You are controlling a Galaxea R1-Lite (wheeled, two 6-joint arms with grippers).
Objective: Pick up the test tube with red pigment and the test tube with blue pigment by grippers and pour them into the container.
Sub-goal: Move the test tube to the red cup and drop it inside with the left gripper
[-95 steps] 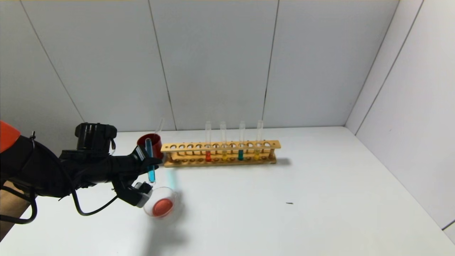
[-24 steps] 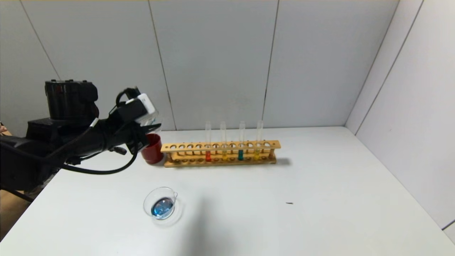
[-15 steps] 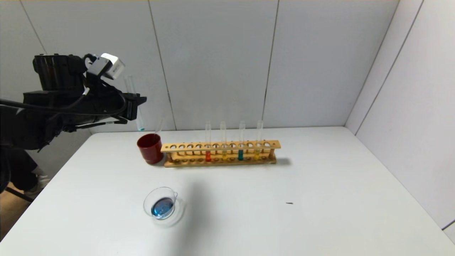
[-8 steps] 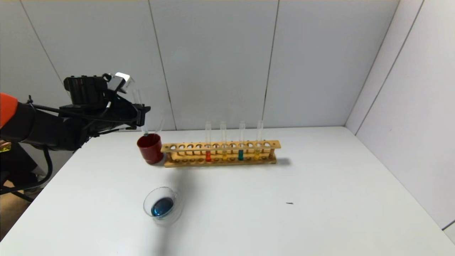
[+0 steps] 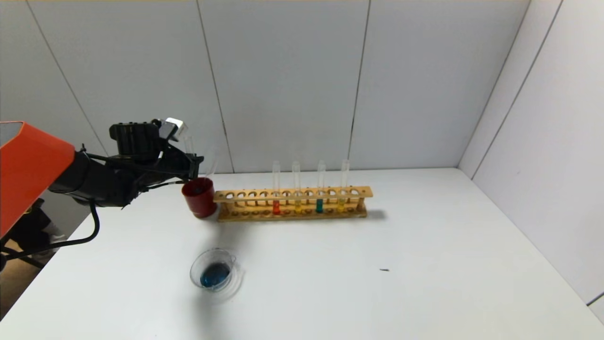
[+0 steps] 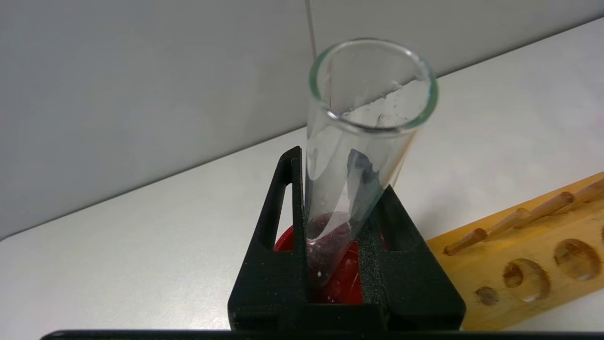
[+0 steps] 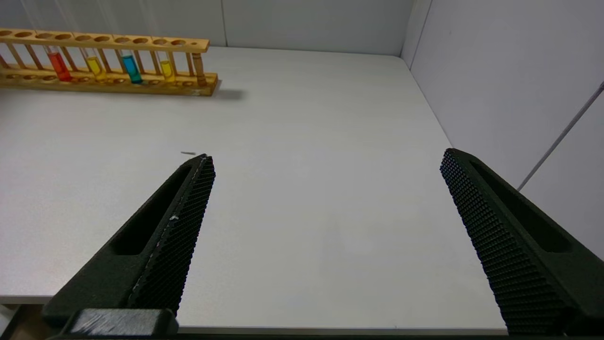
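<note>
On the worktop (image 5: 424,264), the rack (image 5: 292,203) holds the red tube (image 5: 276,189) and blue tube (image 5: 321,186). Left of the rack, above the red cup (image 5: 198,200), the left gripper (image 6: 337,264) jaws clamp an emptied tube (image 6: 363,141). The beaker (image 5: 214,274), holding blue liquid, sits nearer than the rack. The right gripper (image 7: 325,226) jaws gape wide.

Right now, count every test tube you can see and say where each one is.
6. Four stand in the wooden rack: red, yellow, blue, yellow. One emptied tube is in the left gripper over the red cup; another leans in that cup.
</note>
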